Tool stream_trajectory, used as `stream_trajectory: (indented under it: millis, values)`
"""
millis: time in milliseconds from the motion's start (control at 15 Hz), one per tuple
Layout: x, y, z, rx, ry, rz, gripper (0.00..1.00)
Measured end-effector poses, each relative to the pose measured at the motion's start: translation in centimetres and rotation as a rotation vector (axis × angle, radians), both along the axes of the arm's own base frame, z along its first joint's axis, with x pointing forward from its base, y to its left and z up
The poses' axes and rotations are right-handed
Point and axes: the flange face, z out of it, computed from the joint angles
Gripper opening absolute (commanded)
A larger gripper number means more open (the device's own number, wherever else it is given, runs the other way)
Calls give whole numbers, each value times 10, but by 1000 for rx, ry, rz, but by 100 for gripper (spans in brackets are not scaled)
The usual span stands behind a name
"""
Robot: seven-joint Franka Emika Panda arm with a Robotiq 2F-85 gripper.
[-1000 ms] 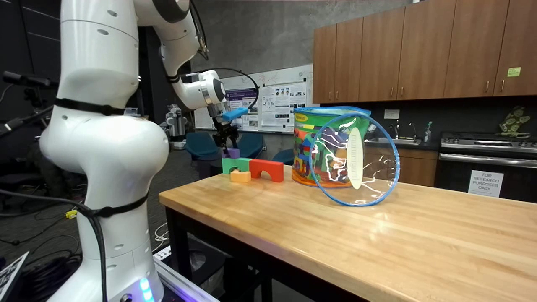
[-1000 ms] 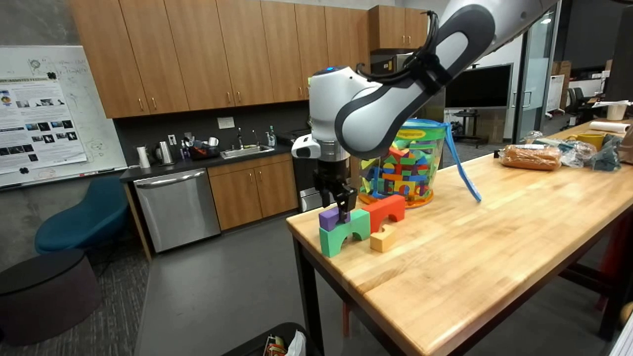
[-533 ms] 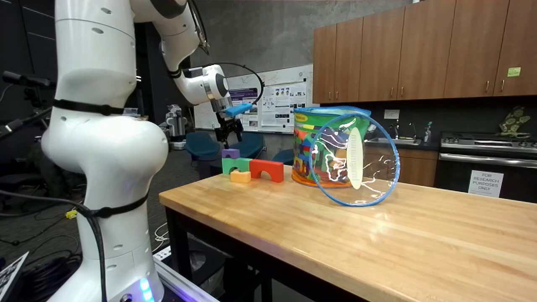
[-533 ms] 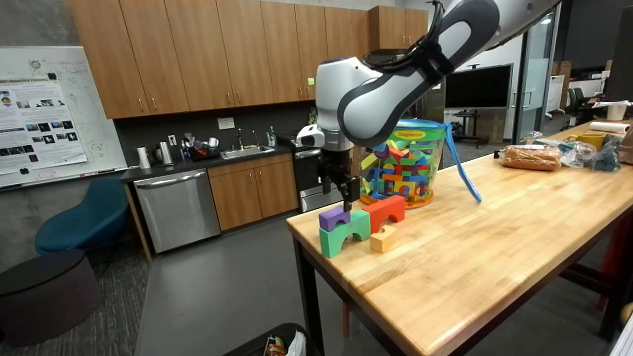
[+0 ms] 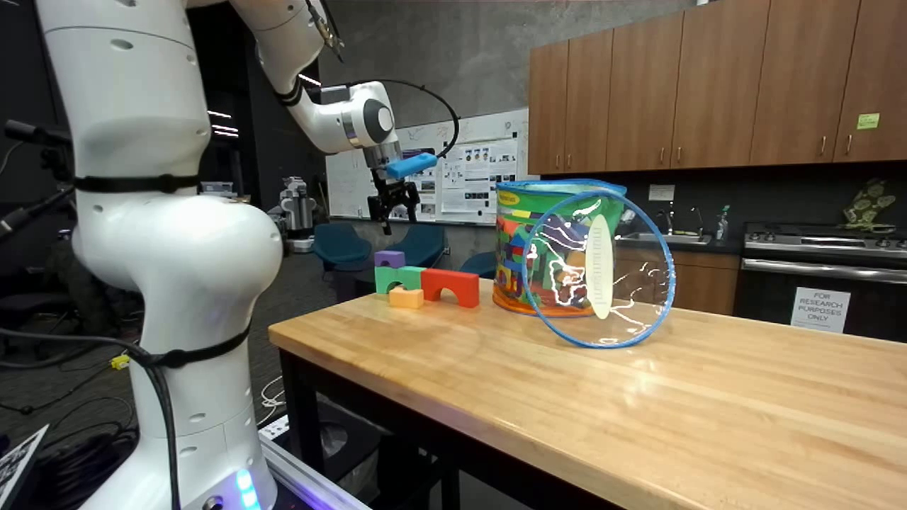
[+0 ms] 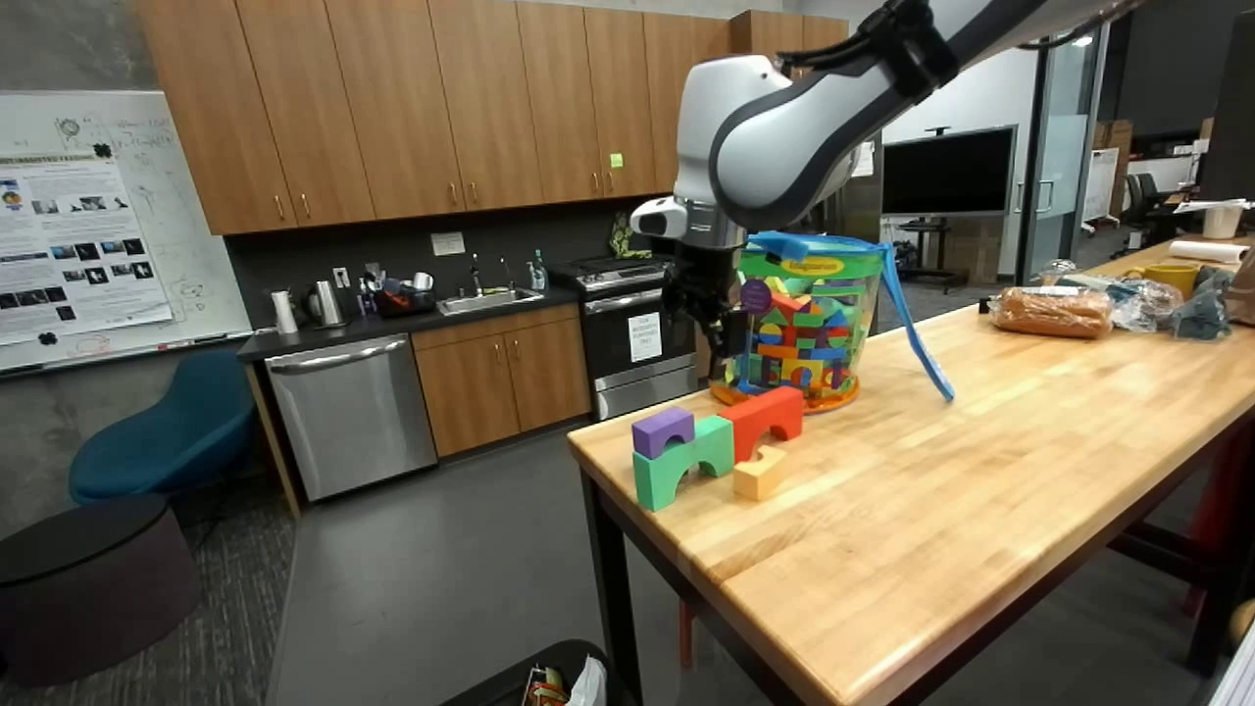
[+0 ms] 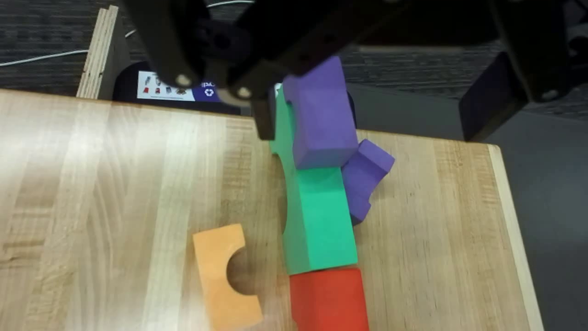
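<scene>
In an exterior view the gripper (image 5: 400, 223) hangs apart from the purple block (image 5: 390, 259), at twelve o'clock. In an exterior view we find that block on the green arch (image 6: 698, 451). In the wrist view we note jaws wide apart, empty; red arch (image 7: 333, 299) at six o'clock.

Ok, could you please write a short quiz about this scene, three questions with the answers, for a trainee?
1. What colour is the arch under the raised purple block?
2. True or false: the gripper is shut on the raised purple block.
3. In the wrist view, how many blocks are purple? A) one B) two C) three

Key:
1. Green.
2. False; the gripper is open, above the block and apart from it.
3. B; a second purple block shows beside the arch.
</scene>
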Motion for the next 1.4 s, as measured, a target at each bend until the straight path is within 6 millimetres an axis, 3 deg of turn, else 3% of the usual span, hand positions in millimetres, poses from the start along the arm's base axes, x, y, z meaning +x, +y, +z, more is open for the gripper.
stream_trajectory:
  millis: [267,667,1000,1400]
  values:
    - [-18,-38,11,16,-9,-62,100]
    - [-47,-77,-3,51,33,-111,100]
    - [-78,-85,-30,76,108,-72,100]
    - [-107,-79,-61,75,162,0,100]
